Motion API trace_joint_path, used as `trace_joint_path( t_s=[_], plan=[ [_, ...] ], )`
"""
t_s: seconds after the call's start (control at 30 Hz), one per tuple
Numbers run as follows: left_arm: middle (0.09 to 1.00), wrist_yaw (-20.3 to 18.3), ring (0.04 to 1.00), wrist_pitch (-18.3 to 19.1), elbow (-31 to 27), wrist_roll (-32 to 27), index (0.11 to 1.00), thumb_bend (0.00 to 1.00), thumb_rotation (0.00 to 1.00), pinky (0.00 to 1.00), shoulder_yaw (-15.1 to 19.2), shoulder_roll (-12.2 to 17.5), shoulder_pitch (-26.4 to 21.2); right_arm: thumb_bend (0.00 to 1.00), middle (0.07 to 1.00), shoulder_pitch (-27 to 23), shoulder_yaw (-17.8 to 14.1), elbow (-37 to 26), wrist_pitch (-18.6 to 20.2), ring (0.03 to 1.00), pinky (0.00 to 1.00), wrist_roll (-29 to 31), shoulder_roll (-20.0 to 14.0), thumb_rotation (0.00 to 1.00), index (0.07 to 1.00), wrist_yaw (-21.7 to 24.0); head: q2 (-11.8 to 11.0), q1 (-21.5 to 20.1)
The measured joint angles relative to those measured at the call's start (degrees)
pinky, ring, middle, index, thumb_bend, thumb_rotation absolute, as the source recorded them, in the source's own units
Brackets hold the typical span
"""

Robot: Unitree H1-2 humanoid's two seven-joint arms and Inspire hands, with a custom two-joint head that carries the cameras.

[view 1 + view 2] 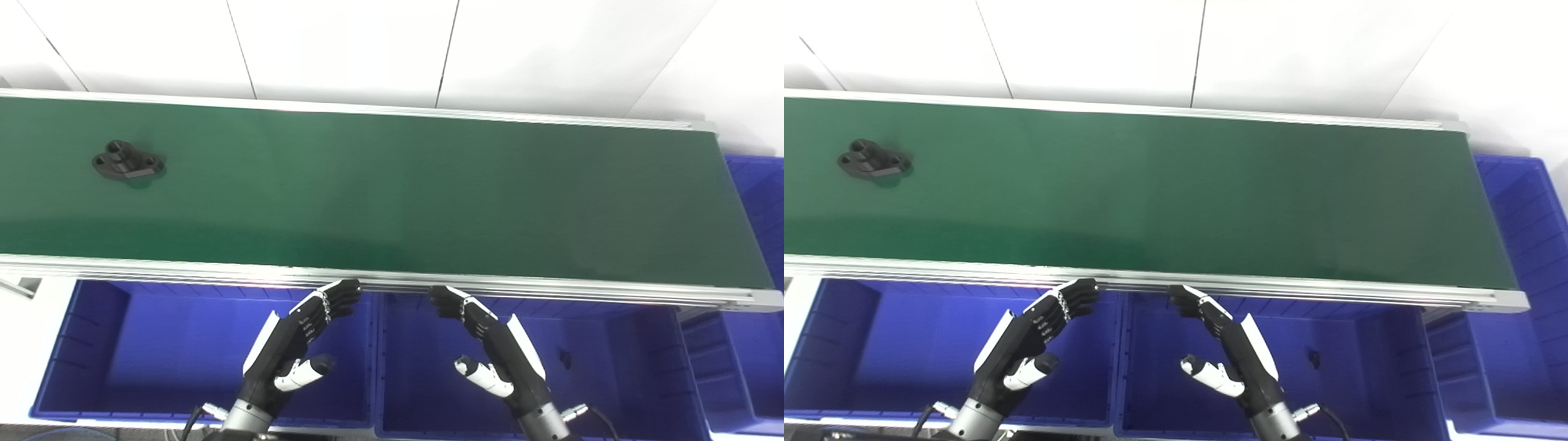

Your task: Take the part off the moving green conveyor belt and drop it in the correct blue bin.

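Both hands, left hand (298, 343) and right hand (490, 343), hang released and empty over the blue plastic bins (184, 343); you see three bins. One black rigid flanged part (127, 162) sits far left on the green conveyor belt (392, 196). Probably light, stiff; you'd pinch its raised middle. One small dark piece (564, 358) lies in the middle bin.

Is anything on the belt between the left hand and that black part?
Nothing visible. The black part lies alone at the far left of the green belt; the left hand hovers open over the blue bin, with only the belt's near rail between.
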Motion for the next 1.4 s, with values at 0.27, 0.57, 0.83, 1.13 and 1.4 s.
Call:
trace_joint_path(
  t_s=[0.27,0.57,0.83,1.13,1.4],
  plan=[
    [0.821,0.0,0.835,0.0,0.7,0.0,0.799,0.91,0.72,0.81,0.0,-0.1,-0.4,0.79,0.847,-0.1,0.0,0.5,0.0,0.837,0.79,0.3,0.0,0.83,0.828,0.1,-0.9,0.3],
    [0.811,-0.1,0.823,0.0,3.2,0.2,0.786,0.91,0.72,0.77,0.2,-0.4,-1.2,0.80,0.852,-0.6,0.4,2.7,0.0,0.836,0.76,-0.3,-0.3,0.83,0.826,-0.3,-5.6,1.7],
    [0.787,0.0,0.795,0.0,6.8,0.6,0.766,0.93,0.73,0.75,0.8,-1.8,-2.7,0.81,0.828,-2.1,0.4,6.7,0.0,0.818,0.76,0.4,-0.2,0.82,0.811,0.1,-10.7,4.7],
    [0.771,0.6,0.769,0.0,7.7,2.1,0.747,0.91,0.74,0.71,0.6,-2.1,-3.6,0.81,0.817,-2.8,-1.0,8.1,0.0,0.805,0.73,1.7,0.2,0.81,0.797,2.0,-11.0,8.0],
    [0.770,3.2,0.768,0.0,7.7,4.6,0.743,0.91,0.76,0.71,-1.0,-1.9,-3.9,0.80,0.828,-2.8,-2.1,8.3,0.0,0.822,0.74,1.8,0.2,0.80,0.803,2.9,-10.7,9.8]
  ],
)
